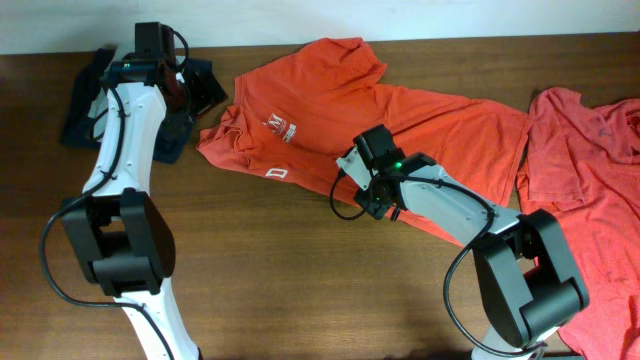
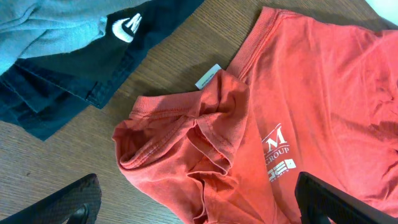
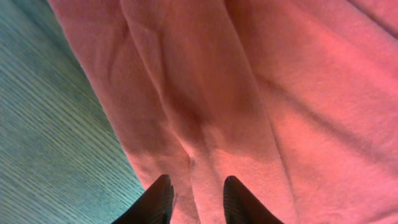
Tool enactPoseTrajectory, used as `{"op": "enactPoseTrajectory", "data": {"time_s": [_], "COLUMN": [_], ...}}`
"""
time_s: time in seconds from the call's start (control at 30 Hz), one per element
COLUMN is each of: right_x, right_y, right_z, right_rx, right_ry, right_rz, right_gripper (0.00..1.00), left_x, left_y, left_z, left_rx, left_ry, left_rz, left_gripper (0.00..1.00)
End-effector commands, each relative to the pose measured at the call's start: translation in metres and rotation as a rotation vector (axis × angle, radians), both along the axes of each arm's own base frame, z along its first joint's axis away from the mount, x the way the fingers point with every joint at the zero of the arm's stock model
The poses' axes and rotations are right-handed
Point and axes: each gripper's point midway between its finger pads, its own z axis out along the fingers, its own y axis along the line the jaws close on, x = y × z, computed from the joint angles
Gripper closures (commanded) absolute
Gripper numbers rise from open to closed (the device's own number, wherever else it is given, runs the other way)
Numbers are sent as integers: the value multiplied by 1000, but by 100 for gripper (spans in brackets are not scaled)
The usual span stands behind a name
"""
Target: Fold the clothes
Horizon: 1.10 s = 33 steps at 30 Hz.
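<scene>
A wooden counter [image 1: 270,290] is carrying the T-shirt [image 1: 400,110], lying spread mid-counter. The right gripper [image 3: 196,186] is sitting at its near hem, fingers slightly parted over a fold. The left gripper [image 2: 199,193] is hanging wide open above the collar.

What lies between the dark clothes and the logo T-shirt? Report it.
Bare wooden table separates the dark clothes from the orange T-shirt, clearest in the left wrist view; the shirt's white label juts into the gap.

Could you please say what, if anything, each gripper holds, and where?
Left gripper holds nothing. Right gripper straddles the T-shirt at its edge; a grip cannot be told.
</scene>
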Motion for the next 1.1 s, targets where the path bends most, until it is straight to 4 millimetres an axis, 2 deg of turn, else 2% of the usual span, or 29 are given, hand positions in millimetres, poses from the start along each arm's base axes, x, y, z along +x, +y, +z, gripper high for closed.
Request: {"op": "enactPoseTrajectory", "data": {"time_s": [0.0,0.13,0.27,0.37,0.47,0.63,0.87,0.97,1.07], "right_x": [4,4,2,2,3,8,21,22,22], "right_y": [5,5,4,3,3,1,7,7,7], "right_z": [0,-8,-27,-34,-32,-27,-6,-4,-4], "right_rx": [25,20,4,-5,-4,-18,7,9,9], "right_ry": [1,14,47,56,52,26,-25,-31,-29], "right_rz": [-4,-4,-5,-6,-6,-17,-18,-17,-17], "right_gripper": [67,67,68,76,80,81,81,80,85], "left_x": [-1,-1,-1,-1,-1,-1,-1,-1,-1], "left_y": [-3,-3,-3,-3,-3,-3,-3,-3,-3], "left_z": [-4,-4,-4,-4,-4,-4,-4,-4,-4], "left_rx": [-11,-11,-11,-11,-11,-11,-11,-11,-11], "left_ry": [10,10,10,10,10,10,10,10,10], "left_rz": [0,-1,-1,-1,-1,-1,-1,-1,-1], "left_gripper": [1,1,1,1,1,1,1,1,1]}}
